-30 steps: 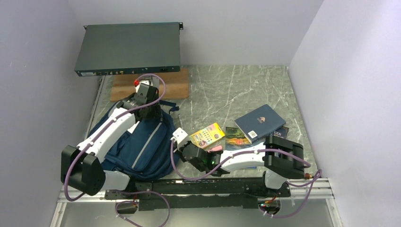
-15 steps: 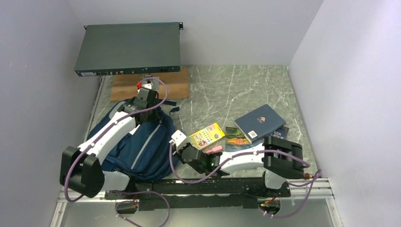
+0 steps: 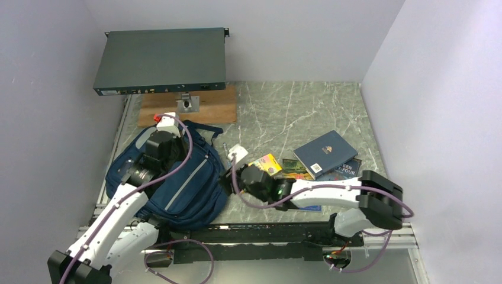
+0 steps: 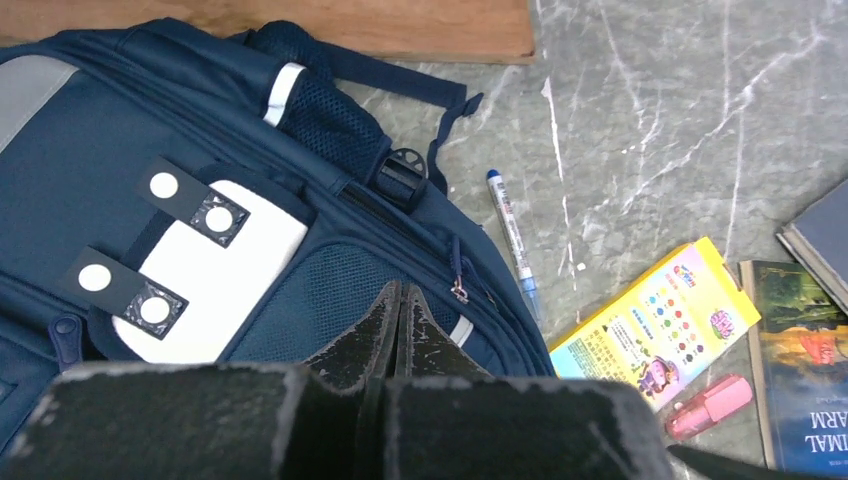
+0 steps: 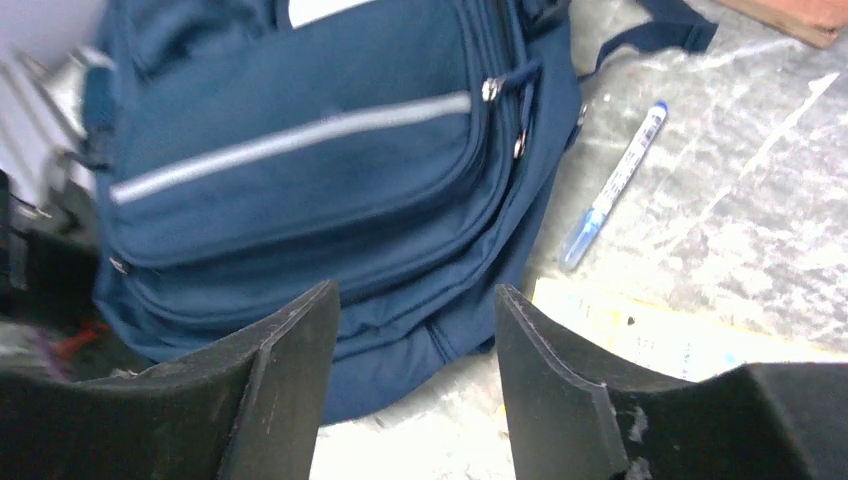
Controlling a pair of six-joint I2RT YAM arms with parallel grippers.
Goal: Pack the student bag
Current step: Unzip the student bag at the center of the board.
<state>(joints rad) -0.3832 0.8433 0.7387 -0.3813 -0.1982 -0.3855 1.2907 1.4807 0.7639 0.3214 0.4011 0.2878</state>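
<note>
The student bag (image 3: pixel 177 180), navy with grey stripes and a white patch (image 4: pixel 215 270), lies flat at the table's left. My left gripper (image 3: pixel 156 148) hovers over its upper part. Its jaws (image 4: pixel 400 292) are pressed shut above the mesh pocket, and nothing shows between them. My right gripper (image 3: pixel 229 177) sits low at the bag's right edge. It stands open (image 5: pixel 415 292), with the bag's lower hem and bare table showing in the gap. The zipper pulls (image 5: pixel 490 90) lie beyond its tips.
A blue-capped pen (image 3: pixel 225 147) lies just right of the bag. A yellow crayon box (image 3: pixel 266 163), a pink eraser-like piece (image 4: pixel 710 405) and stacked books (image 3: pixel 325 151) lie further right. A black rack unit (image 3: pixel 160 59) on a wooden board (image 3: pixel 207 111) stands behind.
My left gripper shut and drew back from the bag's top toward the near left. My right gripper opened and moved up along the bag's right side.
</note>
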